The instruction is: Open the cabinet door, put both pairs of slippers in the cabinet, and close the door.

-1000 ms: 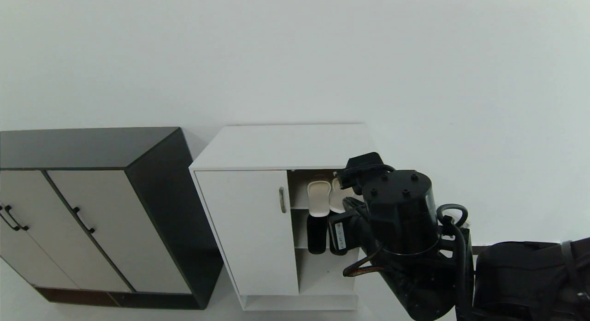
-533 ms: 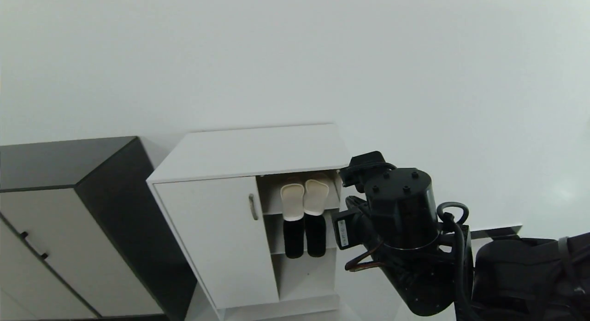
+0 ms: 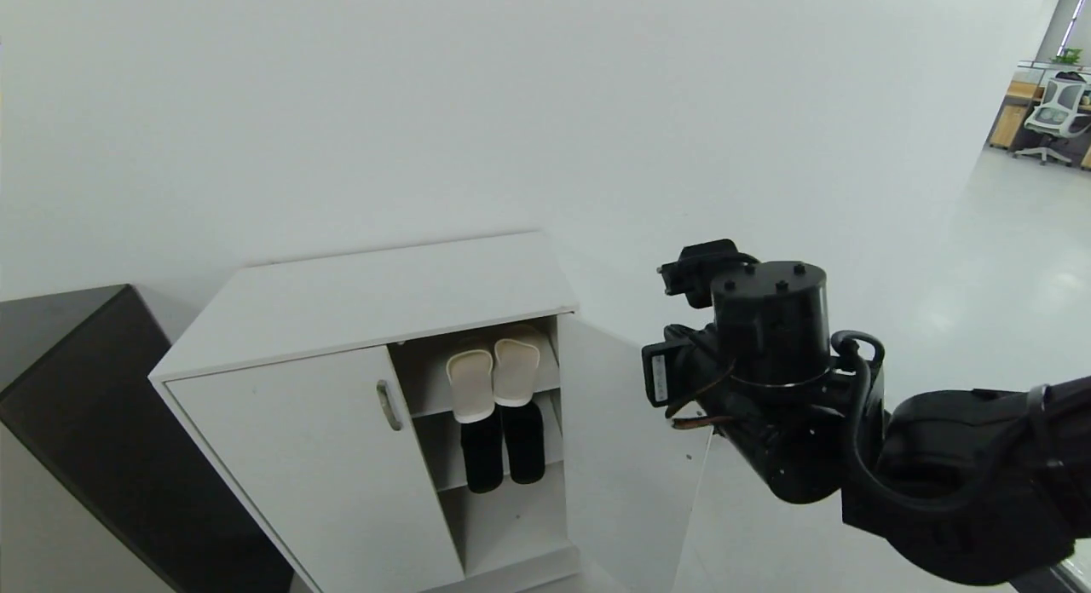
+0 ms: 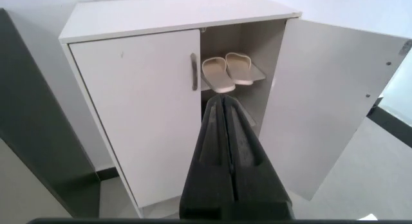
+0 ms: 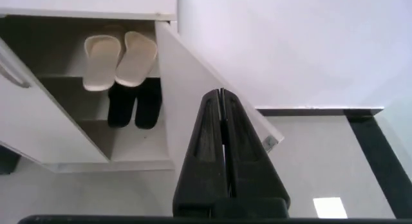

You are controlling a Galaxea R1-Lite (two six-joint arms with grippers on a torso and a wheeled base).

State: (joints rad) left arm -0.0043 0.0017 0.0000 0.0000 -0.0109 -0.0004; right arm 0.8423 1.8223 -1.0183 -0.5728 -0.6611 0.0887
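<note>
Inside the white two-door cabinet (image 3: 366,295), the cream pair of flat slippers (image 3: 493,367) lies side by side on the upper shelf with its ends overhanging the edge. The black pair of slippers (image 3: 503,452) sits on the shelf directly below, so both pairs look stowed. On the robot's right side of the cabinet the plain white door (image 4: 328,102) stands swung wide open, while the other door, with its slim metal handle (image 3: 389,405), is shut. The left jaws, in front of the cabinet and aimed at its open half, are pressed together with nothing between them. The right jaws, out beside the open door's free edge, are likewise closed and empty. Over the last second the whole head view has swung: the cabinet now sits further left and lower, and the dark neighbouring cabinet (image 3: 77,405) is nearly out of frame. That is the camera turning, not the furniture, and the slippers keep their shelves. Only the closing seems left — the robot is probably squaring up to push the door's outer face.
</note>
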